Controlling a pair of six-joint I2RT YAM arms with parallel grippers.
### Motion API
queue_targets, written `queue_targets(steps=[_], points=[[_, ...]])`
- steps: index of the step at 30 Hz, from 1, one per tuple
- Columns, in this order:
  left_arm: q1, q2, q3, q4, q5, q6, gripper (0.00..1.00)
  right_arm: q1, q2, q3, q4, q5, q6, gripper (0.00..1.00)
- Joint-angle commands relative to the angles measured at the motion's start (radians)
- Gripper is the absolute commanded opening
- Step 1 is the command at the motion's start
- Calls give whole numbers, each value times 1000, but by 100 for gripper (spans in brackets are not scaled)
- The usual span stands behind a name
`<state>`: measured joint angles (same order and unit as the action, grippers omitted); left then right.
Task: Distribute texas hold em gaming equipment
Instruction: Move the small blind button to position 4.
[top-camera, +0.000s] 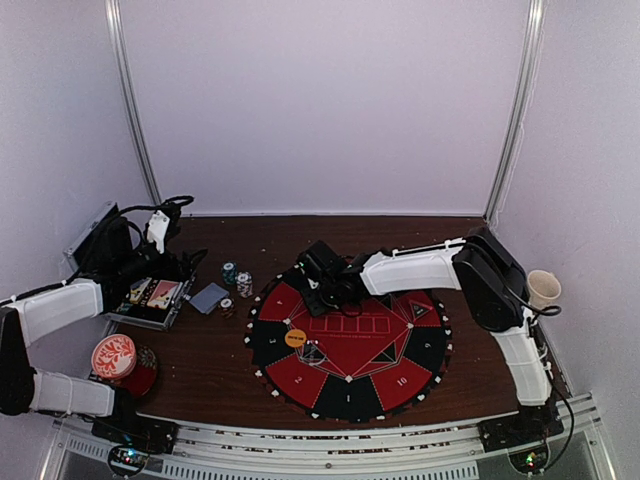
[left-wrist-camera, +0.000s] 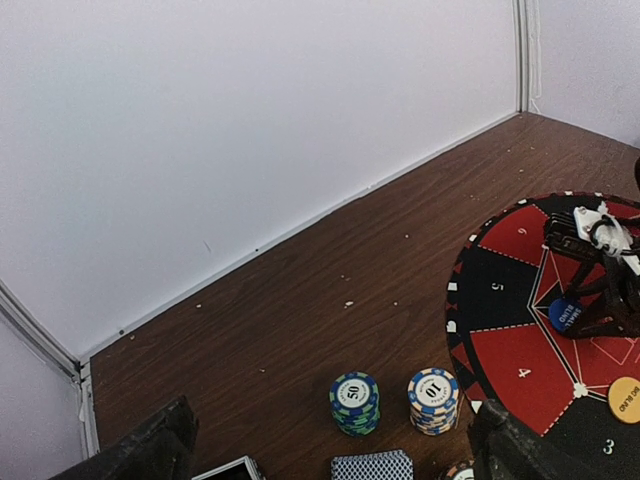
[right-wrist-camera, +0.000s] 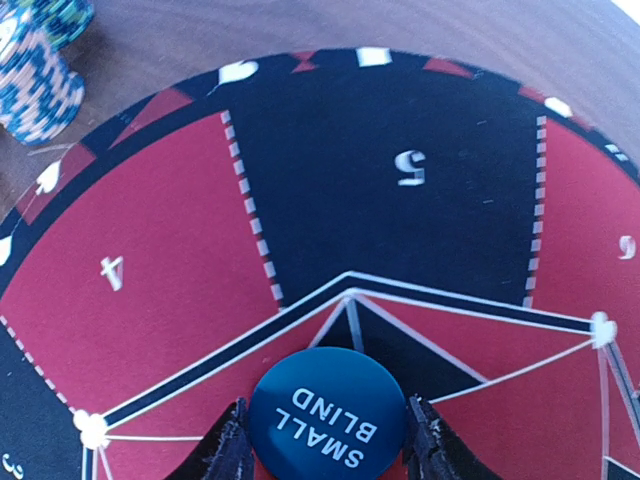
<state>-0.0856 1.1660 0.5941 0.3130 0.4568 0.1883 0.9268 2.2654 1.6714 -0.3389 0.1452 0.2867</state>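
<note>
My right gripper (right-wrist-camera: 330, 455) is shut on the blue "SMALL BLIND" button disc (right-wrist-camera: 328, 415) and holds it over the inner triangle between sectors 4 and 5 of the round mat (right-wrist-camera: 150, 250). The left wrist view shows this disc (left-wrist-camera: 566, 313) tilted in those fingers. The orange button (top-camera: 295, 338) lies on the mat's left side. A teal chip stack (left-wrist-camera: 354, 402), a white-and-blue chip stack (left-wrist-camera: 433, 399) and the card deck (left-wrist-camera: 371, 466) sit on the table left of the mat. My left gripper (left-wrist-camera: 330, 425) is open and empty above them.
An open case (top-camera: 150, 297) with cards lies under the left arm. A red-and-white patterned disc (top-camera: 113, 355) sits at the front left. A third chip (top-camera: 227, 306) stack stands by the deck. A cup (top-camera: 543, 288) stands at the far right.
</note>
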Motion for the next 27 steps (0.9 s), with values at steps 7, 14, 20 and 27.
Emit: queue_targets(steps=[7, 14, 20, 27], points=[[6, 9, 13, 34, 11, -7, 98, 10, 35, 36, 46, -78, -18, 48], [6, 11, 13, 34, 10, -8, 98, 10, 86, 81, 28, -48, -18, 50], [6, 15, 15, 34, 12, -7, 98, 9, 107, 103, 15, -18, -24, 50], [6, 14, 14, 34, 10, -6, 98, 9, 103, 111, -3, -4, -33, 61]])
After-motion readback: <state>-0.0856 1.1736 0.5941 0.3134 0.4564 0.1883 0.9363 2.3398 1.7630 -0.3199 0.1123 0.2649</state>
